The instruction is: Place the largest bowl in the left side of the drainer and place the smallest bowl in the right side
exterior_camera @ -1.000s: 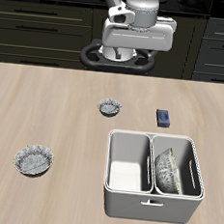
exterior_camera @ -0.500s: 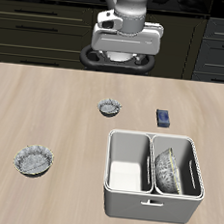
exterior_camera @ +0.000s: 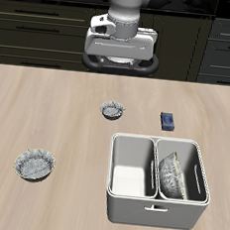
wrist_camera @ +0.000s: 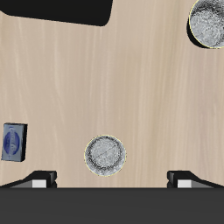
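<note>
At the table's point(exterior_camera: 48, 111) front, the drainer point(exterior_camera: 153, 212) holds the largest bowl point(exterior_camera: 172, 175) tilted on edge in one compartment. A speckled bowl point(exterior_camera: 34, 164) lies at nine o'clock from it. Farther back sit the smallest bowl point(exterior_camera: 112, 111) and a blue block point(exterior_camera: 168, 121). The gripper point(wrist_camera: 112, 178) hangs empty, fingers apart.

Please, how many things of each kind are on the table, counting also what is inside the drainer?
Bowls: 3: smallest bowl, speckled bowl, largest bowl standing on edge in the drainer
Drainers: 1: the drainer
Blue blocks: 1: dark blue block
Total: 5
</note>
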